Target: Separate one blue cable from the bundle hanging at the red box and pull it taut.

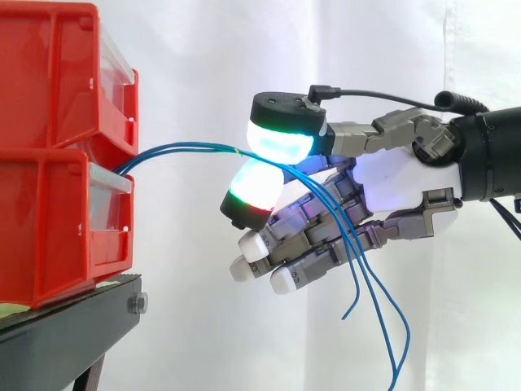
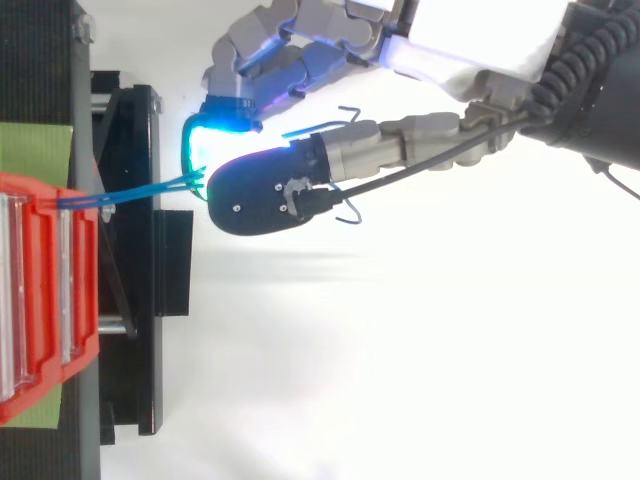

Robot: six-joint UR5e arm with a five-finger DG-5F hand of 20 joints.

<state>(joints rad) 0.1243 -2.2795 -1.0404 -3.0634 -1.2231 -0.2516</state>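
Several thin blue cables (image 1: 187, 147) come out between the two stacked red bins (image 1: 57, 228) and run right in a shallow arc to my hand (image 1: 399, 183). Two glowing pads, the upper one (image 1: 281, 138) cyan-green and the lower one (image 1: 252, 191) green-red, press together on the cables just right of the bins. Beyond the pinch the strands fan out across the palm, and their loose ends (image 1: 391, 326) hang below the hand. I cannot tell whether one strand or the whole bundle sits in the pinch. From above, the cables (image 2: 130, 193) cross from the red bin (image 2: 40, 300) to the hand (image 2: 480, 40).
The bins stand on a black stand (image 1: 65, 326) at the left, its edge jutting toward the hand. A white curtain hangs behind. Open air lies below and to the right of the hand.
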